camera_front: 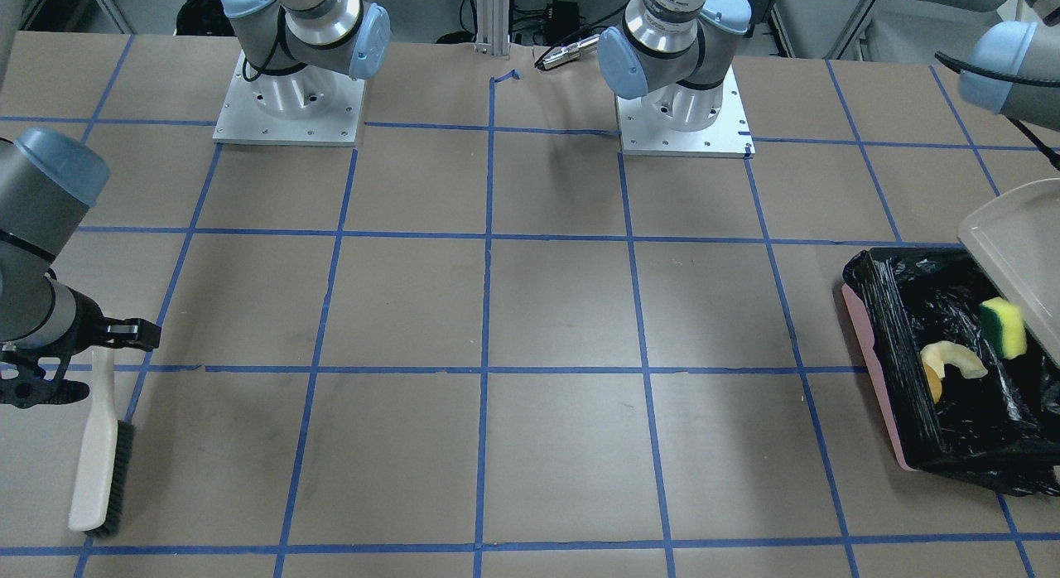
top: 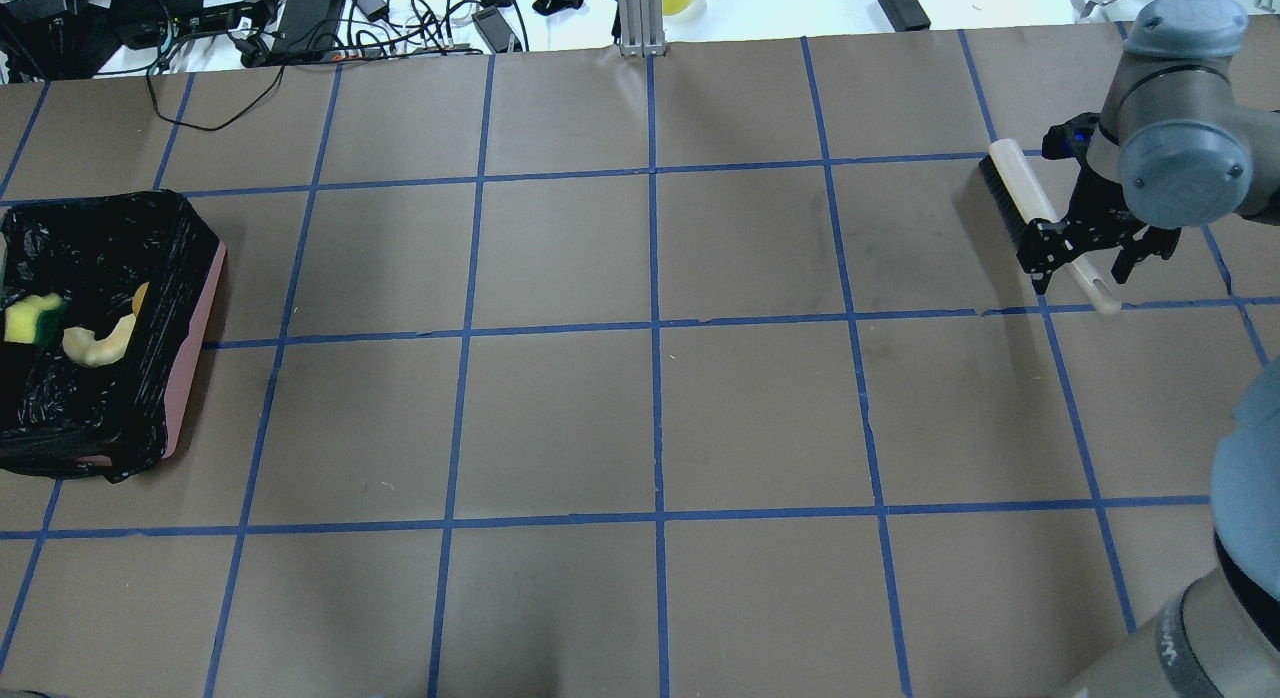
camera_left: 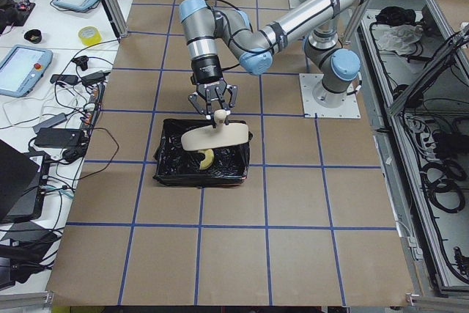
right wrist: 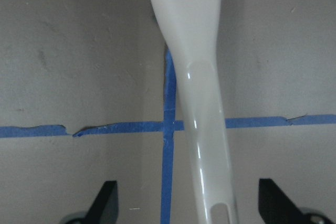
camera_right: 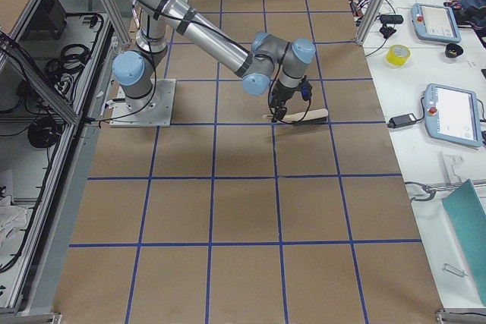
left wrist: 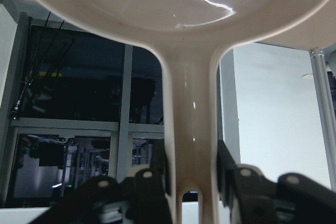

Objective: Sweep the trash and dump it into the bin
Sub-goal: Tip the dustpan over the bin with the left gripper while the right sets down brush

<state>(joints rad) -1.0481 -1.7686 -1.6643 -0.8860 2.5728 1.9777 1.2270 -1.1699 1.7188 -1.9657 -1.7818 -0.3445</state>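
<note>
Dumping's looking done: left pincer (left wrist: 191, 174) is clamping the dustpan (left wrist: 157, 3) above the bin (camera_front: 865, 346), trash (camera_front: 952, 358) inside. Right pincer (top: 1082, 266) is gaping astride the brush (top: 1015, 193). Next, probably: parking the dustpan.

Glossy smooth plastic dustpan (left wrist: 184, 3), crinkled shiny black bin liner (camera_front: 952, 429), matt table (camera_front: 563, 313)

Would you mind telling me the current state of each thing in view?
left gripper: shut on the dustpan's handle.
dustpan: held tilted over the bin.
right gripper: open, straddling the brush's handle.
brush: lying on the table.
bin: lined with a black bag.
sponge: inside the bin.
croissant-like piece: inside the bin.
orange lump: inside the bin, mostly hidden.
</note>
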